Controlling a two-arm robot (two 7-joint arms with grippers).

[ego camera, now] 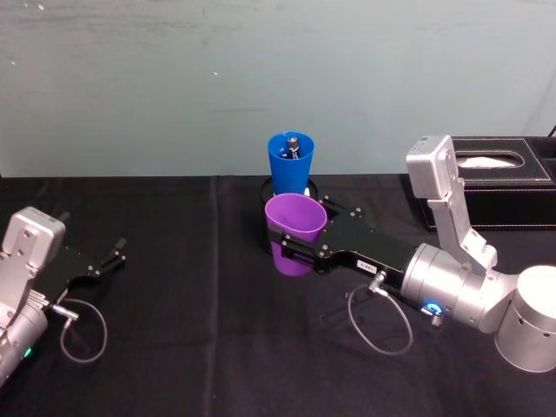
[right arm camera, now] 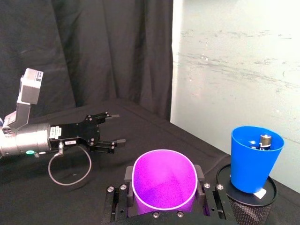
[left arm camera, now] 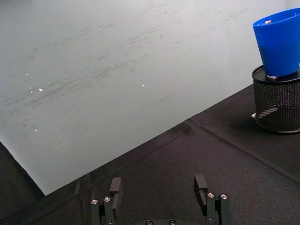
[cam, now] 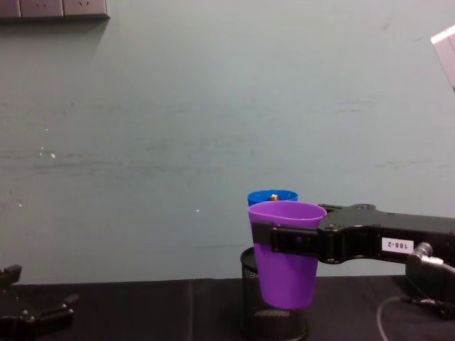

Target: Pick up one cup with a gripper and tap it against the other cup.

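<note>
The black two-fingered right gripper (ego camera: 301,236) is clamped on the smooth purple plastic tumbler (ego camera: 294,228), lifted just in front of the bright blue plastic tumbler (ego camera: 289,165). The pick-up looks done. The tap is left, though whether they already touch is hard to judge. The blue tumbler sits on top of a black wire-mesh pen holder (left arm camera: 276,105), whose rim could snag. A black tissue box (ego camera: 495,182) stands well to its right. Well to its left, the left gripper (ego camera: 100,261) rests with fingers apart.

Head view high, looking down, chest view low, side-on, both wrist views share the blue cup (right arm camera: 255,161)
</note>
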